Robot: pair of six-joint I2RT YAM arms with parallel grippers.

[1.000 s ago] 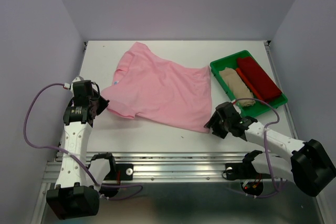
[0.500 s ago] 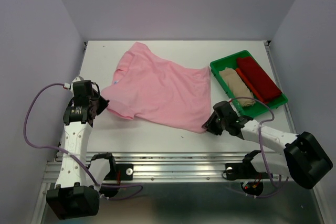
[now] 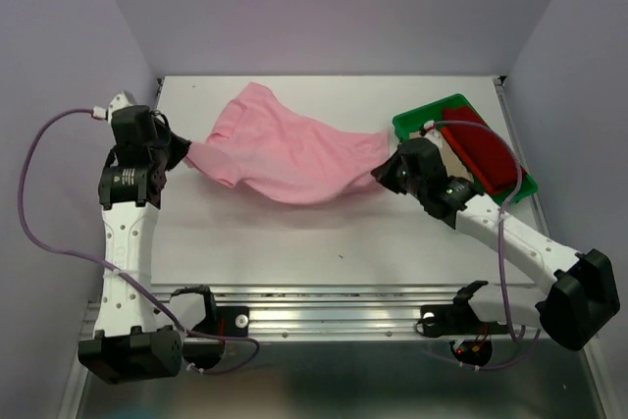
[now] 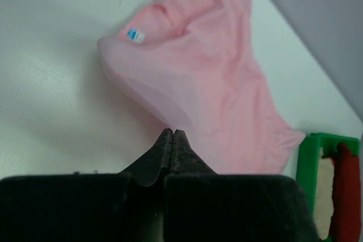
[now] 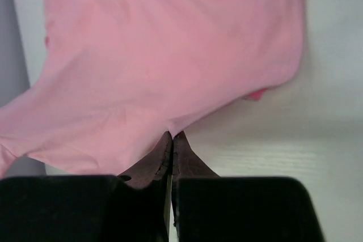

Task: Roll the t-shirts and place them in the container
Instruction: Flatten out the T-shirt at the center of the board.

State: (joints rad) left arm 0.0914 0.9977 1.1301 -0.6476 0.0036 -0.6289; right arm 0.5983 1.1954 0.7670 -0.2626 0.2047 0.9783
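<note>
At the left side of the table (image 3: 294, 242), the left gripper (image 3: 180, 151) is pinched tight on the left edge of the pink t-shirt (image 3: 289, 149). In its wrist view the jaws meet with pink cloth caught at their tips (image 4: 172, 134).

The pink t-shirt (image 4: 210, 83) is stretched between the two arms across the middle of the table. Its long axis runs left to right, and the near edge sags in a curve over its own shadow. The neck end bunches up toward the far left (a small blue and white label (image 4: 135, 36) shows there), and the hem end points right toward the tray.

The right gripper (image 3: 383, 172) is clamped on the shirt's right edge, with its jaws together on the cloth's lower border (image 5: 172, 135).

Just beyond it to the right is the green tray (image 3: 412, 117). It holds a beige shirt (image 3: 437, 134), mostly hidden behind the right arm, and a dark red shirt (image 3: 486, 149) lying beside it, both set diagonally.
</note>
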